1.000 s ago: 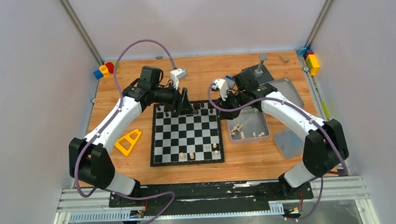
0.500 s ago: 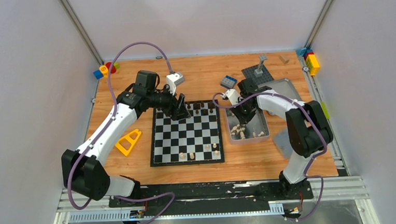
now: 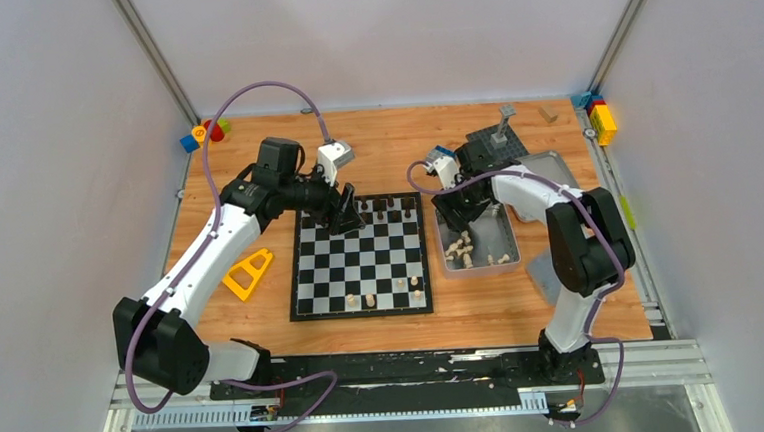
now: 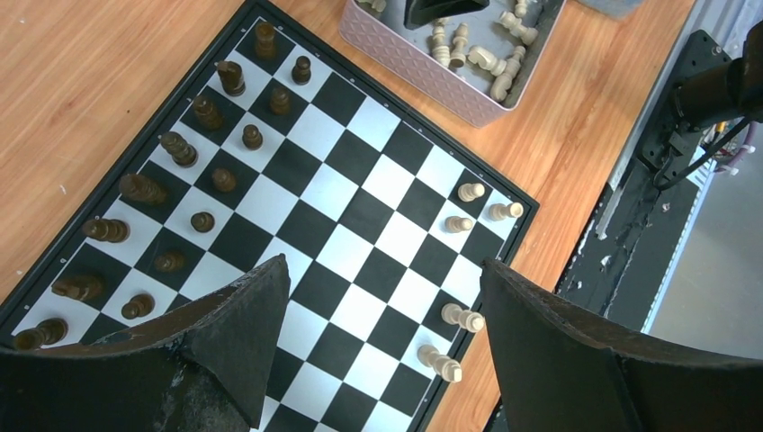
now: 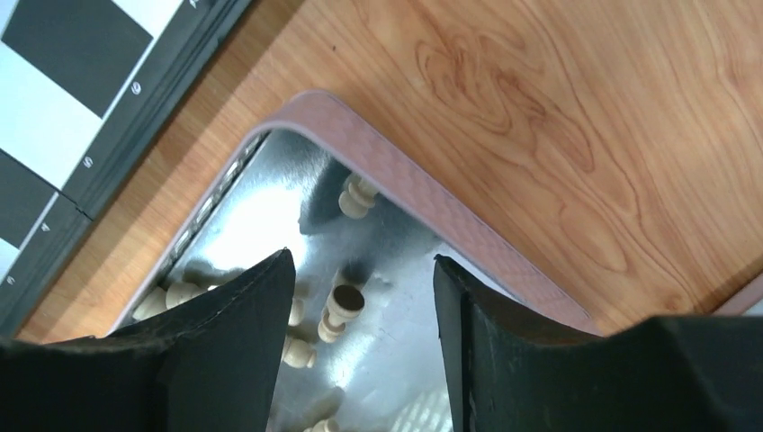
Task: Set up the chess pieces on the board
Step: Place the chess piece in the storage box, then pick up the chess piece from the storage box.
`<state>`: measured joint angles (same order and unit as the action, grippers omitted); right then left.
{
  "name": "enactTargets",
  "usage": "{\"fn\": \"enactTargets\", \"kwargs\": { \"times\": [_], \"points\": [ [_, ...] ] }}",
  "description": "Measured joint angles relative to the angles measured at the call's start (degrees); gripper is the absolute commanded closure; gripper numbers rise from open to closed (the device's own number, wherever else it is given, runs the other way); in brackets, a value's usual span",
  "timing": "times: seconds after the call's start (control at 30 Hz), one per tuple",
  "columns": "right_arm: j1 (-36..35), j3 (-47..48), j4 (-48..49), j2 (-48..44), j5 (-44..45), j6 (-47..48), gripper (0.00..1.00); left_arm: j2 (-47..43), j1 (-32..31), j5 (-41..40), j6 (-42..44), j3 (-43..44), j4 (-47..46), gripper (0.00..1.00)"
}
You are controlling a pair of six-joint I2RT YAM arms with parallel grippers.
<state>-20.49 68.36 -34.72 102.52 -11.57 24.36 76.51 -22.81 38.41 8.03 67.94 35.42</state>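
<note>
Now the right gripper (image 5: pixel 362 263) has been swung over the metal tin (image 5: pixel 405 180) and opened above the pale pieces (image 5: pixel 345 306); a pick is indicated. The left gripper (image 4: pixel 385 265) is held open, empty, above the board (image 4: pixel 389 180), with the dark pieces (image 4: pixel 202 112) ranked along its far edge.

A yellow triangular frame (image 3: pixel 247 272) was laid at the left. Coloured bricks (image 3: pixel 203 135) were gathered in the far-left corner, further bricks (image 3: pixel 599 115) far right. A silver tin (image 3: pixel 504 231) was set near a grey studded plate (image 3: pixel 502 141); beside it, perhaps a clear bag (image 3: pixel 554 274).
</note>
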Motion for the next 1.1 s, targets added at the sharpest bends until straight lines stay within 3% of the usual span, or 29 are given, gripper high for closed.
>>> {"fn": "enactTargets", "kwargs": {
  "times": [0.73, 1.1],
  "points": [
    [0.0, 0.3, 8.2, 3.9, -0.9, -15.5, 0.68, 0.0, 0.0, -0.4, 0.1, -0.1, 0.0, 0.14],
    [-0.6, -3.2, 14.9, 2.5, 2.9, -18.1, 0.88, 0.0, 0.0, -0.4, 0.0, -0.3, 0.0, 0.14]
  ]
}}
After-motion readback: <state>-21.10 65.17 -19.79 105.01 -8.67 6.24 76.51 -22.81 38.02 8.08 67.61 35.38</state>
